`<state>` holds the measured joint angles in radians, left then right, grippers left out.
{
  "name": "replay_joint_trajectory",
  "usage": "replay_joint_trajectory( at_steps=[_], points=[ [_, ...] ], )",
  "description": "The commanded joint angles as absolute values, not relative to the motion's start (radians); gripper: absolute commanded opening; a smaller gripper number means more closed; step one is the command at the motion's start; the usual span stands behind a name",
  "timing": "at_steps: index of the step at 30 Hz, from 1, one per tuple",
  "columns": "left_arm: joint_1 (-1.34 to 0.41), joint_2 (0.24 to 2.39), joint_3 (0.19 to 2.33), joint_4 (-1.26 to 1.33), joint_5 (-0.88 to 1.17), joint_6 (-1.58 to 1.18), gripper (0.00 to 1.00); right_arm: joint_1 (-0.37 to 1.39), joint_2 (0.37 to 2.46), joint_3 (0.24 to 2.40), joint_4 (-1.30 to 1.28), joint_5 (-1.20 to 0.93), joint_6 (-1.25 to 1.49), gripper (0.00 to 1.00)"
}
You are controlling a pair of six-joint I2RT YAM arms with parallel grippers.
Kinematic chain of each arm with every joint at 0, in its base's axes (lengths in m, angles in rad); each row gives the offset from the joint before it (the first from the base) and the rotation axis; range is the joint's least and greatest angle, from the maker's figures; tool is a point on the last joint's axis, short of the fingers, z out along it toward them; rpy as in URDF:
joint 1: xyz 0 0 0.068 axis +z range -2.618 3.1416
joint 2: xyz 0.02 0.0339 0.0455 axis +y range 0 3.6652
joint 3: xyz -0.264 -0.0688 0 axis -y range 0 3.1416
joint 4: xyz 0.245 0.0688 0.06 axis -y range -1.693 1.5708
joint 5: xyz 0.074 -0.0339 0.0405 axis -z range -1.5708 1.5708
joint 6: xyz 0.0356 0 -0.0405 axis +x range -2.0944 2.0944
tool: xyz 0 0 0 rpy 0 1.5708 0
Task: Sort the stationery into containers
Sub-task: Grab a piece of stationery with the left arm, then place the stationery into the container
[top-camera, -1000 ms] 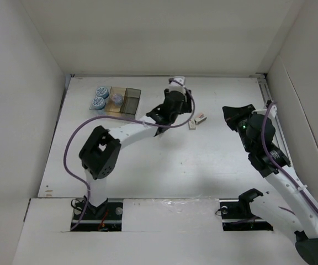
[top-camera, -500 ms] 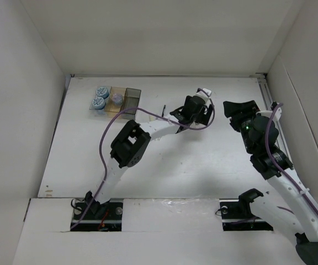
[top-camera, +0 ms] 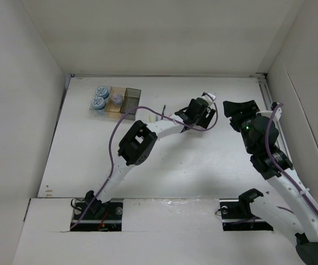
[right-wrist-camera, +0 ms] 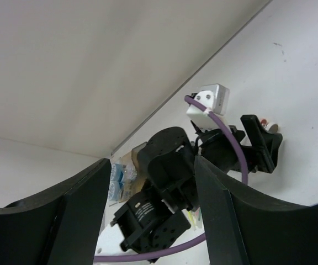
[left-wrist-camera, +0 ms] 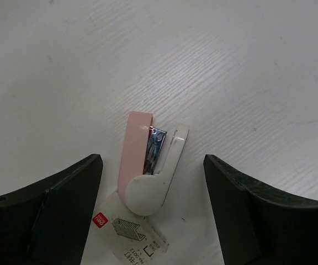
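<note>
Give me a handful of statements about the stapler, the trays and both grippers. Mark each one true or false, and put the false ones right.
1. The left gripper is open, with a pink and white stapler below the gap between its fingers. True.
2. The stapler lies inside the dark tray. False: it lies on the bare table, far from the trays.
3. Blue patterned tape rolls sit at the left end of the tray row. True.
4. The right gripper is shut on a pen. False: its fingers are apart and hold nothing.
</note>
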<state>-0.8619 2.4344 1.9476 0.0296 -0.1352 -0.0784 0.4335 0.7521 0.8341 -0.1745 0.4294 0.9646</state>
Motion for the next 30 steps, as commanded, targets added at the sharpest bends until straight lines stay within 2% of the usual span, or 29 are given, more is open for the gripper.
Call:
replay_joint_trajectory(
  at_steps=[1,6,7,11,16,24,30],
  points=[
    [-0.864,2.453,2.01,0.0,-0.123,-0.055,0.7,0.443,0.729,0.834,-0.161,0.408,0.962,0.68],
    [-0.873,2.462,2.034,-0.009,-0.123,-0.055,0.56,0.443,0.729,0.834,-0.152,0.399,0.953,0.68],
    [-0.873,2.462,2.025,-0.009,-0.123,-0.055,0.48,0.443,0.729,0.834,-0.152,0.399,0.953,0.68],
    [-0.873,2.462,2.025,0.0,-0.123,-0.064,0.29,0.443,0.719,0.834,-0.152,0.39,0.953,0.67],
    [-0.873,2.393,1.968,0.054,-0.11,-0.103,0.18,0.443,0.701,0.825,-0.152,0.39,0.953,0.67],
    [-0.873,2.166,1.824,0.179,-0.115,-0.153,0.15,0.443,0.681,0.825,-0.152,0.411,0.953,0.67],
    [-0.773,1.973,1.619,0.242,-0.15,-0.242,0.15,0.443,0.672,0.816,-0.152,0.411,0.953,0.67]
  ],
)
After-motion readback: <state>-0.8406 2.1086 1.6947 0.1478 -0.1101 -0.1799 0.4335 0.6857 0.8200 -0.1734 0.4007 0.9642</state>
